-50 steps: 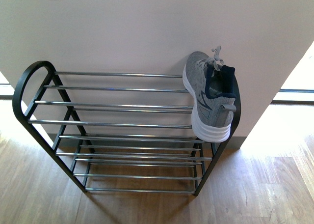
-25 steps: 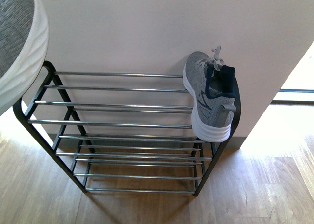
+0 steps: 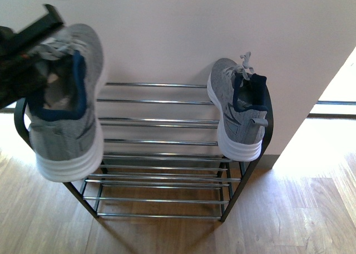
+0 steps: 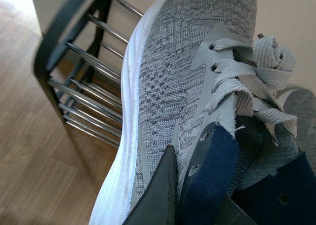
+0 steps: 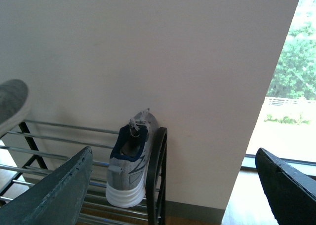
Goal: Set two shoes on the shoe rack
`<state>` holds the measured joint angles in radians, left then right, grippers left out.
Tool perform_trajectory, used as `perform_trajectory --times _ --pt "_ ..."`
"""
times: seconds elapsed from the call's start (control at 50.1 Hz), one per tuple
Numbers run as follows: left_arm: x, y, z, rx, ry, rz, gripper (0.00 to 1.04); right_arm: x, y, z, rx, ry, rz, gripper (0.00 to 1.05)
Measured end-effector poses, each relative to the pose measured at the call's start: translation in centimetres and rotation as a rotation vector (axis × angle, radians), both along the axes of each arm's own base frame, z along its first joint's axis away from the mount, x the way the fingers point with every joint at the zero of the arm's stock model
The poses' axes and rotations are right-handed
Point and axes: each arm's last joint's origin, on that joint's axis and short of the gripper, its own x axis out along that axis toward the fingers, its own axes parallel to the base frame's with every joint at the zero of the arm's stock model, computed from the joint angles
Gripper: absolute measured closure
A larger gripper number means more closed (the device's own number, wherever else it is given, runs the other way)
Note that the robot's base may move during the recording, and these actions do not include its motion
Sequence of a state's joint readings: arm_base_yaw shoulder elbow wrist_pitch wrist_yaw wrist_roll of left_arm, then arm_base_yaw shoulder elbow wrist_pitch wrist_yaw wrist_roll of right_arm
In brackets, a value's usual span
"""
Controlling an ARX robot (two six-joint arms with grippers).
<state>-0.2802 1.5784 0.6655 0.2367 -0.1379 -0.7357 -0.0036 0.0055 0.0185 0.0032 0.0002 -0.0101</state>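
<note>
Left gripper (image 3: 28, 48) is clamped on the held shoe (image 3: 67, 126) at the collar. Shoe is airborne, toe up, white sole facing out, in front of the left end of the shoe rack (image 3: 161, 101).

Right gripper (image 5: 174, 152) is spread wide and empty, hanging back from the rack.

Placed shoe (image 3: 236, 112) is on the top tier at the right end, toe toward the wall, heel at the front rod.

My read: shoe one done, shoe two mid-carry. Next move needs it brought over the free top rods, sole levelled across at least two of them, set down, then released.
</note>
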Motion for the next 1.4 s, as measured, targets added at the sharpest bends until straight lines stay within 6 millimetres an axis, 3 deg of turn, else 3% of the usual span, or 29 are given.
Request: perform_trajectory --times 0.38,0.719,1.398 --pt "5.6 -6.5 -4.7 -0.047 0.1 -0.189 1.03 0.0 0.0 0.0 0.0 0.0 0.0 0.09" --pt "7.8 -9.4 -6.6 -0.039 0.126 -0.316 1.03 0.0 0.0 0.0 0.0 0.0 0.0 0.09" --pt "11.0 -11.6 -8.6 0.007 0.072 -0.43 1.03 0.0 0.0 0.0 0.0 0.0 0.0 0.09"
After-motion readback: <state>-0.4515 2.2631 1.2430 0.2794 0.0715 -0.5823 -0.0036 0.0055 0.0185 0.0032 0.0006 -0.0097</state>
